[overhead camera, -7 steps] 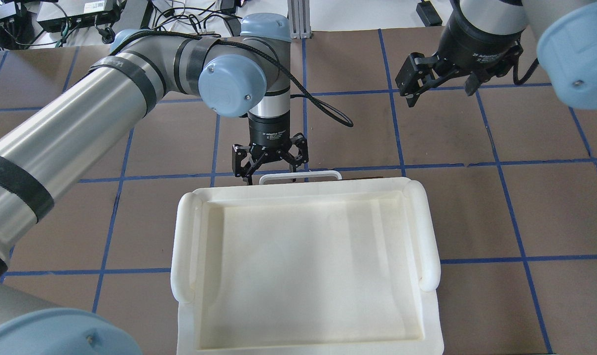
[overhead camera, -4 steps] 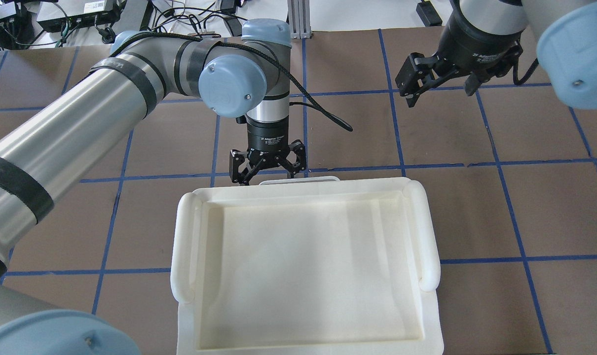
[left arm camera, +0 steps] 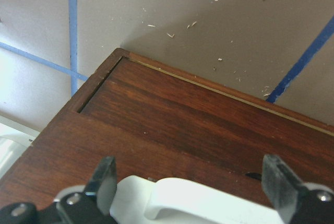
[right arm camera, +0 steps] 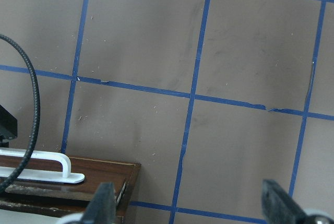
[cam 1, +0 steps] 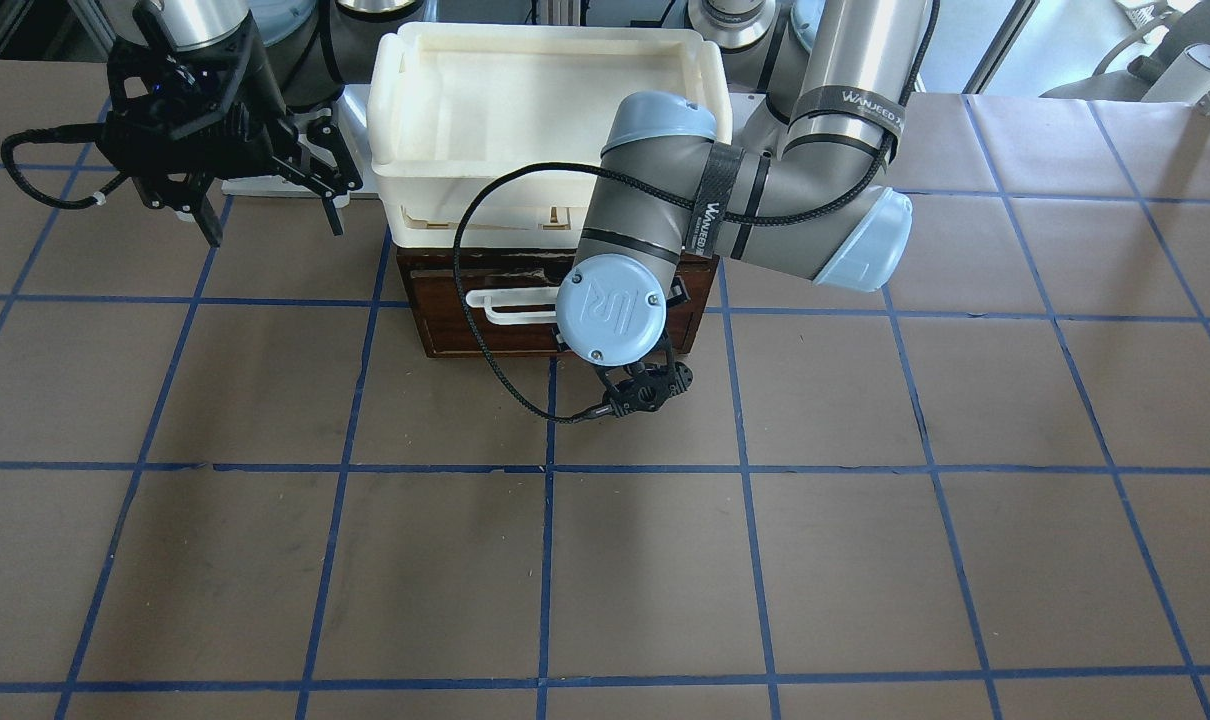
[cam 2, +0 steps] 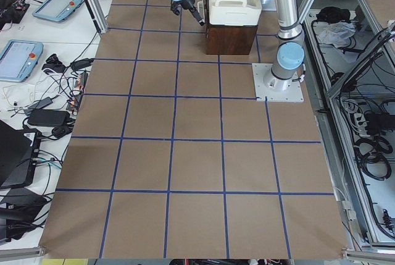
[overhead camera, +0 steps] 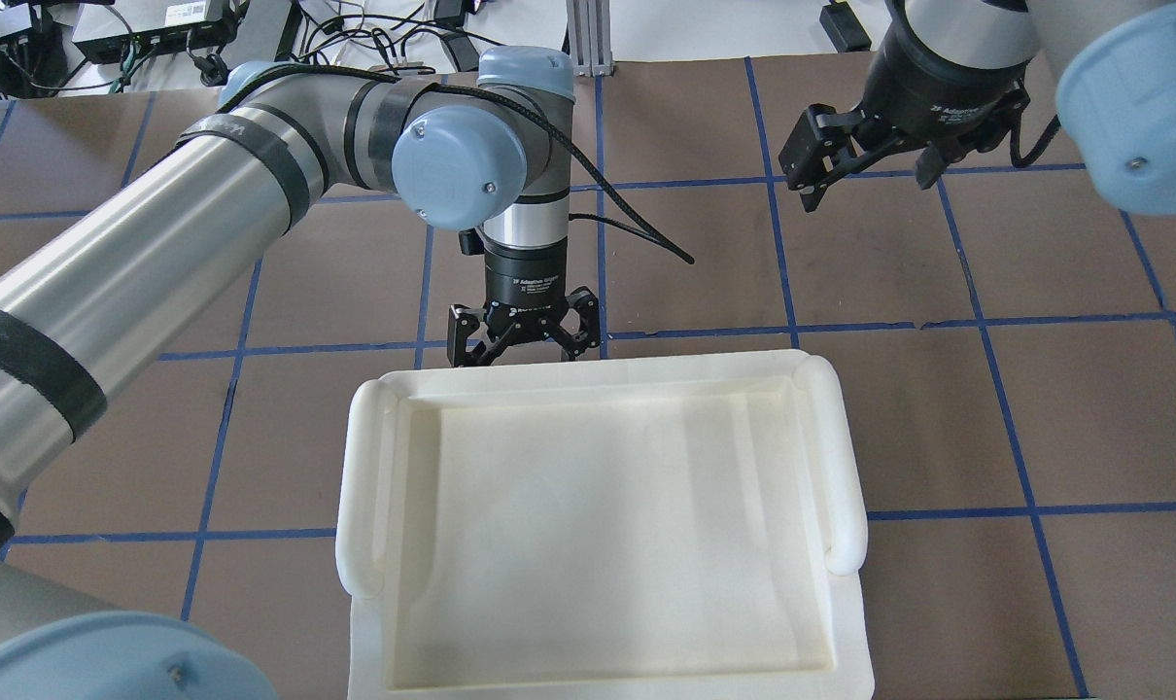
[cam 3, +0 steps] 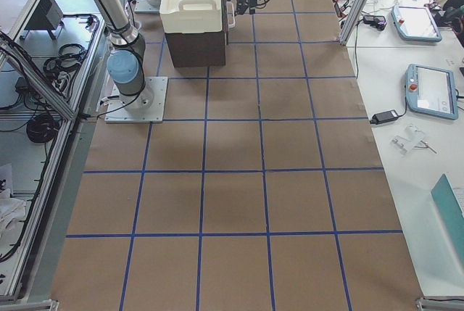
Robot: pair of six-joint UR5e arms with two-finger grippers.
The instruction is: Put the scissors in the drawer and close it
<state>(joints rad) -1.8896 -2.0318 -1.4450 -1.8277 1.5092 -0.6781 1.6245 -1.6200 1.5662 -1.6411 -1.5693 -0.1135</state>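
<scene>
**Drawer shut or close to it; scissors not in view**

Scissors: I find them in no view, neither on the table nor in either tool. They may lie inside the drawer, but that cannot be confirmed. My judgement is that a small pair would be light, stiff and slick along the blades. They are best taken across the handle loops or at the pivot, not by the tips.

Drawer: the dark wooden front sits within its frame with a thin dark seam at one corner, so I judge it closed or nearly so. It stands at the middle of the table's edge on my base side, under a stack of white trays. I expect a rigid box that slides and does not lift. Its white bar handle gives the hold for pulling, and the flat front takes a push.

Left gripper: jaws apart, holding nothing, pointed down at the drawer front. In the wrist view the handle lies between the fingers. I cannot tell whether they touch it.

Right gripper: jaws apart and empty, hanging over bare table, well apart from the drawer on my right side.

Assessment: what is left, if anything, is a final press on the front to seat it.
</scene>
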